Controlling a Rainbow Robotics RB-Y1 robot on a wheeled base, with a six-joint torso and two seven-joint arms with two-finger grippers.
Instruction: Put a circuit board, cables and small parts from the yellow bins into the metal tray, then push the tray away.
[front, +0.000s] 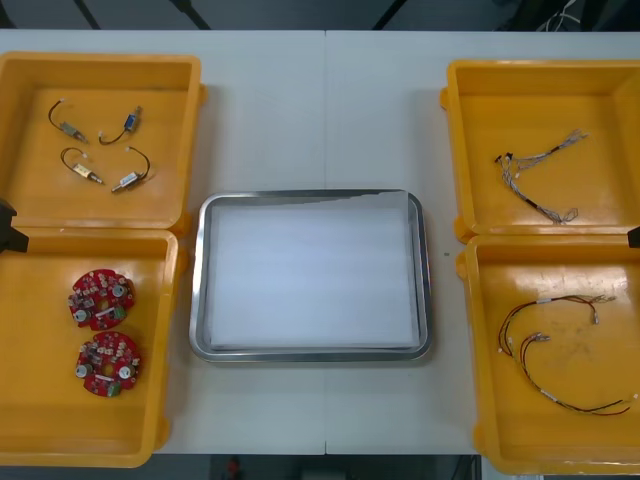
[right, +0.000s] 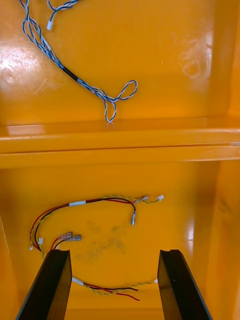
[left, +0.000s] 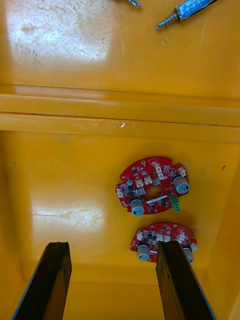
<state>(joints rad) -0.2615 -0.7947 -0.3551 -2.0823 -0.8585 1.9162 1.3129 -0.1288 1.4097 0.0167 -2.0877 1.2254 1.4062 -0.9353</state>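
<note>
Red circuit boards (front: 102, 298) are lying two together in the near-left yellow bin (front: 30, 400), between 8 and 9 o'clock from the metal tray (front: 197, 300), which is sitting bare at the middle of the surface (front: 320, 420). The left claw (left: 114, 245) is hanging over that bin with its fingers spread wide and gripping nothing. Both boards are lying ahead of it but off the middle of the gap. The closer board (left: 162, 240) is sitting just past the tip of one finger (left: 175, 285), and the farther board (left: 152, 186) is lying a little beyond, toward the bin's far wall. Being round, they are offering no long axis to line up with, so I am judging that the coming grasp is turning on a sideways shift toward that finger before any descent. The right claw (right: 114, 252) is hanging wide apart and empty over the near-right bin (front: 490, 440), where the red and yellow cables (right: 85, 202) are lying. The left arm is plainly the nearer one to the boards.
</note>
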